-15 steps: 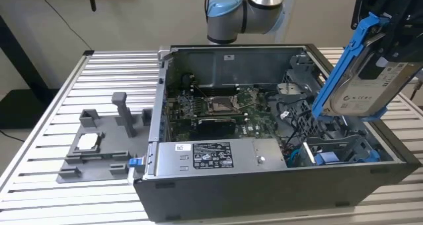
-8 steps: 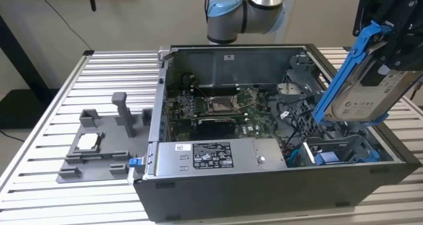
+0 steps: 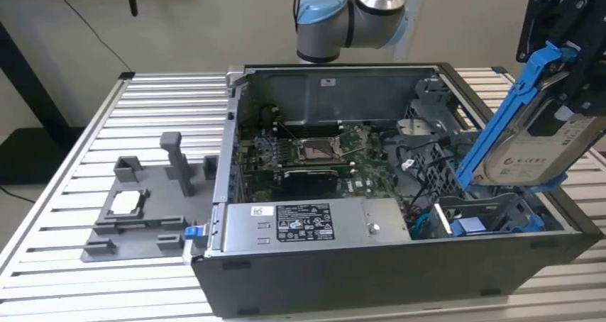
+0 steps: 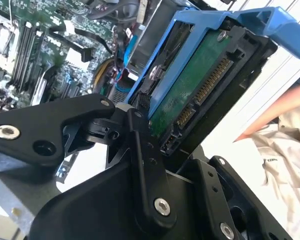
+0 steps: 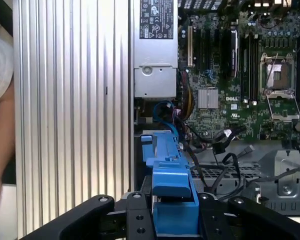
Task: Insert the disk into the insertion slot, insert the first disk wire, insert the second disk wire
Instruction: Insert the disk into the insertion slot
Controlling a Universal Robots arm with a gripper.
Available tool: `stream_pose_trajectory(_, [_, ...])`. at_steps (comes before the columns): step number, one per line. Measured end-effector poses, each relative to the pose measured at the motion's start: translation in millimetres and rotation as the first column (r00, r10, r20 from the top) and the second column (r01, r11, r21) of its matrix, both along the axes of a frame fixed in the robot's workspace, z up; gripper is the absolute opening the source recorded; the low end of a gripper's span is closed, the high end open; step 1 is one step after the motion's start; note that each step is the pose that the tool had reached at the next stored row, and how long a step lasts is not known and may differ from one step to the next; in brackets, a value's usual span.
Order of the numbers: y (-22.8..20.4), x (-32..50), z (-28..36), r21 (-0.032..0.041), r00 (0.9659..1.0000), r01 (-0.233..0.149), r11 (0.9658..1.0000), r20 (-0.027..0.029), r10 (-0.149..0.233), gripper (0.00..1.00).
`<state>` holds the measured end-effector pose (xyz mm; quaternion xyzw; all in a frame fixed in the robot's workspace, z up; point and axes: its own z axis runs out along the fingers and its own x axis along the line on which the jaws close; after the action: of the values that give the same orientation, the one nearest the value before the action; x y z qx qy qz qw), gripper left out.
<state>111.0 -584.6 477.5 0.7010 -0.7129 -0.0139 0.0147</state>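
1. Gripper (image 5: 174, 216), all black metal, is clamped tight on the disk (image 3: 530, 148), a finger pressing each side of its bright blue plastic carrier frame, as both wrist views show.
2. Held tilted at three o'clock in the exterior view, the silver-grey disk leans its upper end toward one o'clock. Its lower end hangs just above the insertion slot (image 3: 492, 207); whether the two touch cannot be told.
3. That slot, a narrow bay of grey sheet metal with blue fittings, sits near four o'clock inside the open computer case (image 3: 379, 279).
4. Loose black cables (image 3: 416, 167) and a blue cable (image 5: 165, 107) crowd the space just beside the cage, between it and the green motherboard (image 3: 313, 152).
5. At six o'clock a grey labelled power-supply box (image 3: 303, 219) lies along the case's near wall. At nine o'clock a grey plastic fixture tray (image 3: 133, 215) rests on the ribbed aluminium table (image 3: 170, 102).
6. In the second wrist view the disk's underside shows a green circuit board and a row of gold contacts.
7. A person's arm (image 5: 1, 145) is near the table's edge.
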Motion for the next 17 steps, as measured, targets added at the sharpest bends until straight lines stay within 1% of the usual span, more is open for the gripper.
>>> stream_pose_trajectory(3, [-6.4, 0.6, -1.3, 0.0000, 1.0000, 0.000, 1.0000, 0.0000, 0.000, 0.33])
stream_pose_trajectory(7, [-13.5, 1.1, -3.2, 0.0000, 1.0000, 0.000, 1.0000, 0.0000, 0.000, 0.33])
stream_pose_trajectory(9, [-15.8, 1.2, -4.5, 0.0001, 1.0000, 0.000, 1.0000, 0.0001, 0.000, 0.33])
stream_pose_trajectory(11, [-16.1, 1.2, -6.8, 0.0008, 1.0000, -0.002, 1.0000, 0.0000, 0.002, 0.33])
stream_pose_trajectory(13, [-16.2, 1.2, -9.0, 0.0071, 1.0000, -0.008, 0.9999, 0.0002, 0.008, 0.33])
stream_pose_trajectory(16, [-16.2, 1.2, -12.0, 0.0213, 0.9999, -0.016, 0.9996, 0.0010, 0.016, 0.33])
stream_pose_trajectory(17, [-16.1, 1.2, -13.1, 0.0248, 0.9999, -0.017, 0.9995, 0.0015, 0.017, 0.33])
